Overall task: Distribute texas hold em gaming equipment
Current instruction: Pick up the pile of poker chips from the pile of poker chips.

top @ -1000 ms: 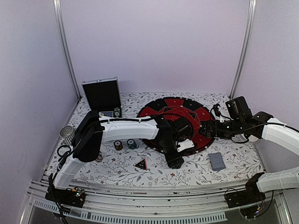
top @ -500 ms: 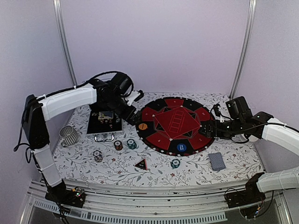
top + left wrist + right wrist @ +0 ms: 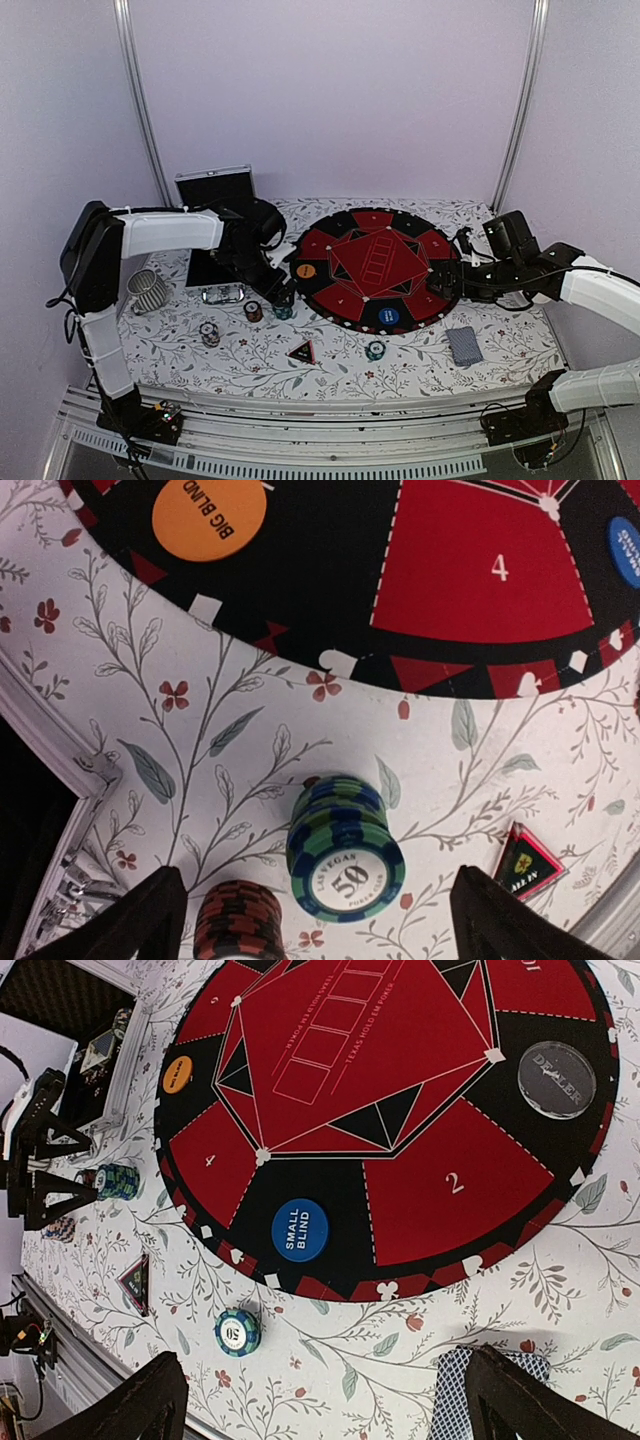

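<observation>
Teal chip stack (image 3: 345, 850) and brown chip stack (image 3: 237, 922) are standing side by side. Orange button (image 3: 209, 518), blue button (image 3: 300, 1230) and black button (image 3: 557, 1079) are lying flat on mat (image 3: 500, 1160). Triangle (image 3: 135, 1282) and cards (image 3: 464, 345) are lying on desk (image 3: 420, 375).

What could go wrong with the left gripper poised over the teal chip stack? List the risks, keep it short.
1. The brown stack stands close beside the teal stack, and both lie between the fingers of the open left gripper. Closing may catch or topple both.
2. The teal stack is several chips high, so a pinch on its side could scatter chips.
3. The red-black triangle lies near one finger and could get nudged.
</observation>
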You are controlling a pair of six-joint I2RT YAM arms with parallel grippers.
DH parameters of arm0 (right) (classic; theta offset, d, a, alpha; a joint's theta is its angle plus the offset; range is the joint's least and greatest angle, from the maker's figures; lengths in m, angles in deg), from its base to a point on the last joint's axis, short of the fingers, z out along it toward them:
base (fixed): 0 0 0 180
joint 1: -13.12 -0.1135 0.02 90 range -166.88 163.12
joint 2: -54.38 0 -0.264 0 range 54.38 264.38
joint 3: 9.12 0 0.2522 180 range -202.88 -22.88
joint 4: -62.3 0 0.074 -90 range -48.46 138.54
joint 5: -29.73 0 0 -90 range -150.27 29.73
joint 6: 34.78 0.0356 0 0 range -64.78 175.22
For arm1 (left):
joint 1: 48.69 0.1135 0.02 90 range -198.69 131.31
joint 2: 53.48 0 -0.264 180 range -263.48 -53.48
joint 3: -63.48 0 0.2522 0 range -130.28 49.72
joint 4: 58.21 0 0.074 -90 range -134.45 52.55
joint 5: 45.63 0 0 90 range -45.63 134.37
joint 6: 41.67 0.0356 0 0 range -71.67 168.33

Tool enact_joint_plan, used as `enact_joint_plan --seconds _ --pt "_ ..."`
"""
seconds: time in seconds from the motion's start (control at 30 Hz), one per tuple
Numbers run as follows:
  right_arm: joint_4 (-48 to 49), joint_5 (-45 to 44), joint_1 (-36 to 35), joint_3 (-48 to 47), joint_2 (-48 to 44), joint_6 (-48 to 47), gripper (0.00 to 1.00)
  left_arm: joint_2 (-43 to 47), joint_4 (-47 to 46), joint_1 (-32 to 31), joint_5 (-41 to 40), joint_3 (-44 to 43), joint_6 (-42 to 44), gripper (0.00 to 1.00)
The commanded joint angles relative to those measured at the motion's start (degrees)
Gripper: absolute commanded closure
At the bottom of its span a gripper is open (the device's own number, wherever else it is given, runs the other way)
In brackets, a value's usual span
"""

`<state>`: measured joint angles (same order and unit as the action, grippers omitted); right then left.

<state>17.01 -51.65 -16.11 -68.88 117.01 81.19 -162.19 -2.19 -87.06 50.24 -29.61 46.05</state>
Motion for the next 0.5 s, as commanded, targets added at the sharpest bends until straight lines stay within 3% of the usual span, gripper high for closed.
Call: enact_joint_plan --seconds 0.0,0.37,0.47 --pt "0.08 -0.61 0.12 0.78 -1.16 -0.13 0.01 -2.68 -1.57 -0.29 0.94 -0.38 0.78 0.11" --pt "0.11 -0.37 0.1 0.58 -0.49 -0.23 0.01 -3.42 -1.57 -0.91 3.06 0.64 1.31 0.34" --pt "0.06 -0.28 0.1 0.57 -0.7 -0.14 0.01 -3.41 -1.49 -1.0 3.4 0.89 1.32 0.36"
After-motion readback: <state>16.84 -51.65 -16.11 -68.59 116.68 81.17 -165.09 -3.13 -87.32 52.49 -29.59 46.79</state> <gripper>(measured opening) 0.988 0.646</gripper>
